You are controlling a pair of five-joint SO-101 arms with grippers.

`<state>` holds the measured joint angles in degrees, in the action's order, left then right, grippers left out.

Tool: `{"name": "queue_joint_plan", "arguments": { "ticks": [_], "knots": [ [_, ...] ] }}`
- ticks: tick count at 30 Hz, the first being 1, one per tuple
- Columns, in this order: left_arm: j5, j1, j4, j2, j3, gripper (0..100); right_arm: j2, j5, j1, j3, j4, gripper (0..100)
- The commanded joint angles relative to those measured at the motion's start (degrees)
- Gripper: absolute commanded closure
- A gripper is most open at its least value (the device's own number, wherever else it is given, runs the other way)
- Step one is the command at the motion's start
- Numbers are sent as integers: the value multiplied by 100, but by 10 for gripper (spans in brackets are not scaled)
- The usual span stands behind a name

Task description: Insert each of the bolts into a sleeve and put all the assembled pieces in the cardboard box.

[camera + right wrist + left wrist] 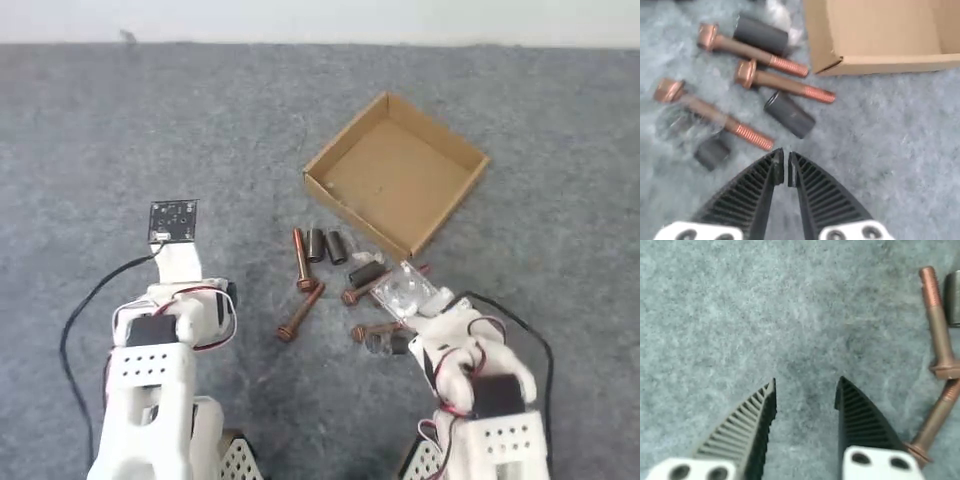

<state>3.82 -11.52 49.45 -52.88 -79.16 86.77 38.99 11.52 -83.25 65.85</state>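
The left gripper [807, 382] stands released over grey carpet [740, 300], with a copper-coloured flanged bolt [939, 412] just beside one finger. The right gripper [785, 154] is clenched on nothing, near a dark cylindrical sleeve [790, 115] by the corner of the open cardboard box [890, 62]. No assembled piece lies in the box. Recommended: spread the right claw before descending, grasp the sleeve across its diameter, and keep its bore clear.

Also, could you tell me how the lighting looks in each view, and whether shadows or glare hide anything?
High view: soft, even light, the cardboard box floor plainly lit, a pale glint on clear plastic beside the bolts. Left wrist view: faint shade on the carpet between the tips of the open left tool. Right wrist view: sheen on the bolts' threads; nothing hidden.
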Motion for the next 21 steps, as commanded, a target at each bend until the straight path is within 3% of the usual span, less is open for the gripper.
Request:
{"name": "queue_joint_plan", "arguments": {
  "ticks": [1,5,11,21],
  "knots": [
    [18,-167,-114,35,101,813,-1675,114,84,1257,189,992],
    [26,-167,-114,35,101,813,-3257,264,92,2092,312,972],
    [35,-167,-114,35,101,813,-4813,800,92,2752,295,758],
    [26,-167,-114,35,101,813,-5253,1829,259,3059,-400,764]
  ]
}}
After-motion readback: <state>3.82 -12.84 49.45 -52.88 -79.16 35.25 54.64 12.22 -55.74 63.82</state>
